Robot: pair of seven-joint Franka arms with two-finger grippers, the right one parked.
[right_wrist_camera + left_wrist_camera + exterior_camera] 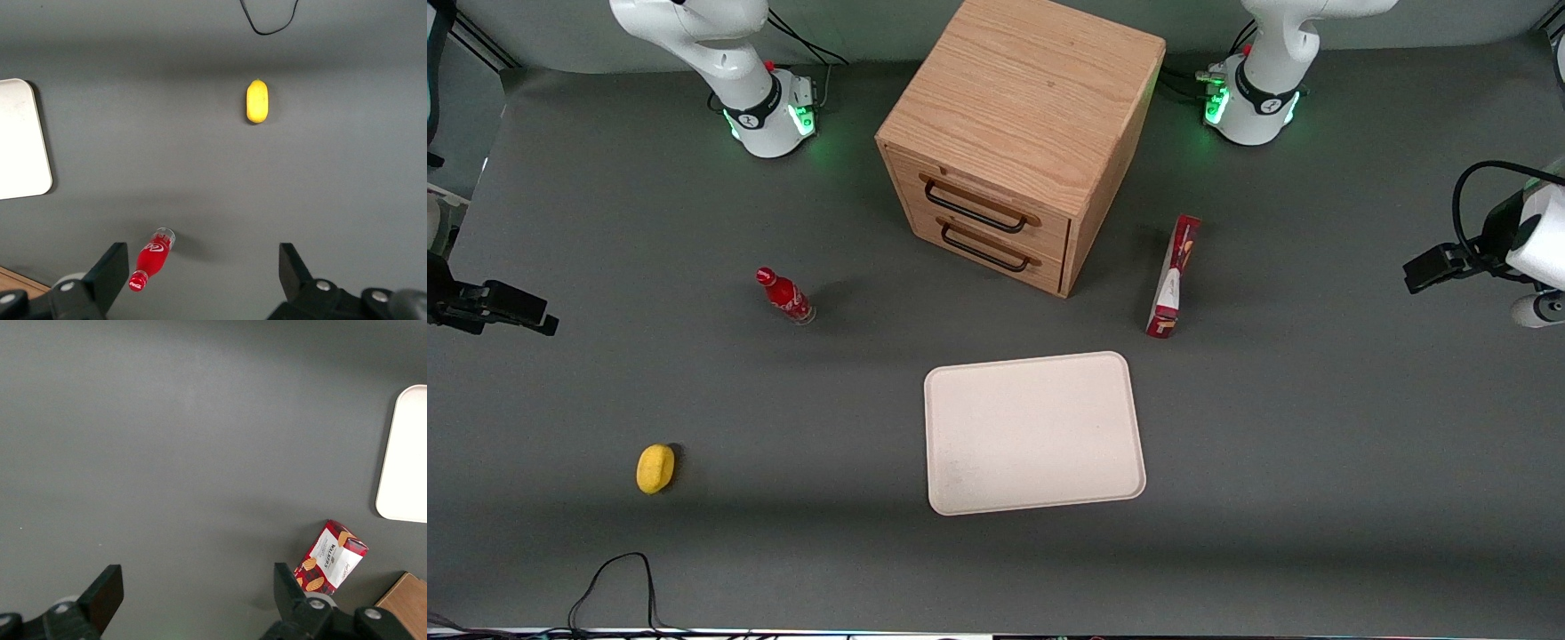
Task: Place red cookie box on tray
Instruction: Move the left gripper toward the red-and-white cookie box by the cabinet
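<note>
gripper [193, 603]: fingers apart, empty, at the table's working-arm edge | red cookie box [1172, 278]: on edge, long axis toward tray [1034, 433], between gripper and cabinet [1018, 142]

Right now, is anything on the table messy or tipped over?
Nothing is spilled or broken. The red cookie box stands on its thin edge beside the wooden cabinet, not on the tray. The open gripper hovers over bare table, holding nothing.

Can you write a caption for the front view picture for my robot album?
Red cookie box stands beside the wooden drawer cabinet, empty tray waits nearby, open gripper hovers off.
</note>
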